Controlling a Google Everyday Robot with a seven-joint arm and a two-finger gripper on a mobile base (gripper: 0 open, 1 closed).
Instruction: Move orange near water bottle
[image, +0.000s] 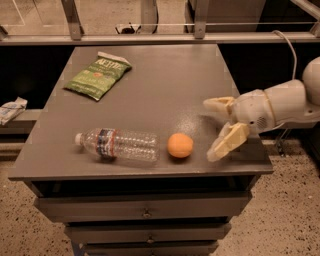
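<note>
On the table (150, 75) | orange (180, 145) is lying beside water bottle (117, 146) | gripper (211, 130) is hovering near orange — fingers apart, not touching.

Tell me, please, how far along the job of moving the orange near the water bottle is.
Done, it seems: the orange lies on the table just right of the water bottle, at its base end, with a narrow gap between them. In hand: nothing; the pincer hangs open and empty to the orange's right, apart from it. Left: likely only backing the pincer away.
</note>
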